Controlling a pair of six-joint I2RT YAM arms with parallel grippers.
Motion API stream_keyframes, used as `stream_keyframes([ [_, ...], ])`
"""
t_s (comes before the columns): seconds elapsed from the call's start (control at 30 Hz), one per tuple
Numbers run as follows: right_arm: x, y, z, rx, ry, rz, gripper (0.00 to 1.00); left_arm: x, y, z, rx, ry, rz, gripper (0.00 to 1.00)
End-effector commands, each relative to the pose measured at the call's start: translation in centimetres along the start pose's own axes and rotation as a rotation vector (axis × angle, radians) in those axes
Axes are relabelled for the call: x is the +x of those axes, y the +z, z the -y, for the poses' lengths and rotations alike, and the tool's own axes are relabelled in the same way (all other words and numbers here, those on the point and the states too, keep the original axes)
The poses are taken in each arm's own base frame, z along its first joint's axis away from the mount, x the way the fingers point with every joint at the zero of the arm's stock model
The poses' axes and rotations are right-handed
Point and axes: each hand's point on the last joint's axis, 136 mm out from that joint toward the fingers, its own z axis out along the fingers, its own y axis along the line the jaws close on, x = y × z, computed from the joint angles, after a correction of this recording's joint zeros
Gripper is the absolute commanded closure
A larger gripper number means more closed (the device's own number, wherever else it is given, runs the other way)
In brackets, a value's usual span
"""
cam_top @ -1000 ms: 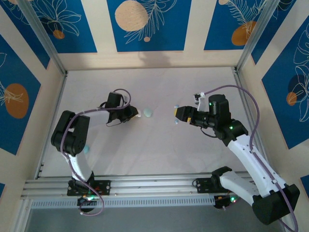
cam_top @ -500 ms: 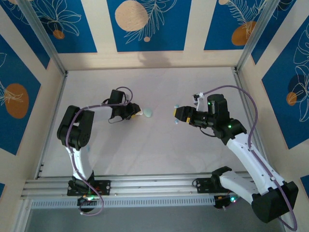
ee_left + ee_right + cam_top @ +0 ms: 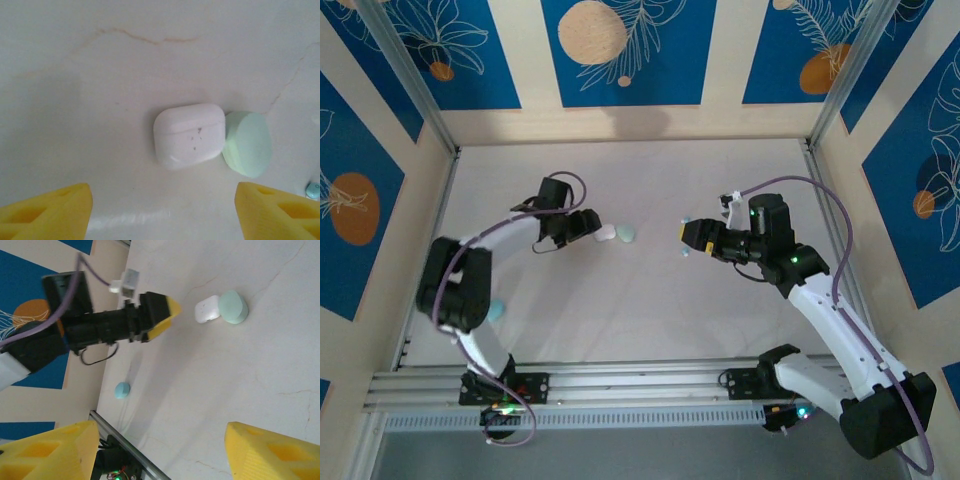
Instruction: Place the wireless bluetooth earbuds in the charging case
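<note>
Status on the counter (image 3: 650,300): no insertion done. The left gripper (image 3: 162,207) and right gripper (image 3: 160,445) hover with jaws wide and empty. The closed white charging case (image 3: 189,135) lies before the left one, touching the mint case (image 3: 247,144). Two teal earbuds lie loose nearby.

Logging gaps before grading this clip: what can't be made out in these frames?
White case, left wrist view: lid shut, contents hidden.
Mint-green object beside it: no seam visible, so whether it is a case is unclear.
Small teal piece, left wrist view: cut off by the right edge.
Teal specks by the right gripper, top view: too small to identify.
Round teal item, top view: at the left arm's edge, too small to identify.
</note>
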Motion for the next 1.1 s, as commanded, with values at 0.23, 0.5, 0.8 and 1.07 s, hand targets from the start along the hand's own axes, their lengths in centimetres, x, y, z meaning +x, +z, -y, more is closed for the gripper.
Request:
stream_keyframes([
  [0.23,0.7,0.5,0.9,-0.006,-0.032,-0.035,0.31,4.9,-13.4,-10.6,-0.394,-0.06,0.238,0.03],
  [0.5,1.7,1.0,0.8,-0.051,-0.035,-0.095,0.3,8.6,-15.9,-16.3,-0.445,-0.281,0.241,0.0],
  [0.8,2.0,1.4,0.4,-0.086,-0.02,-0.125,0.3,11.2,-13.0,-20.6,-0.434,-0.548,0.098,0.0],
  [1.07,2.2,1.8,0.7,-0.082,0.0,-0.144,0.29,12.1,-12.7,-23.4,-0.57,-0.646,0.065,0.01],
])
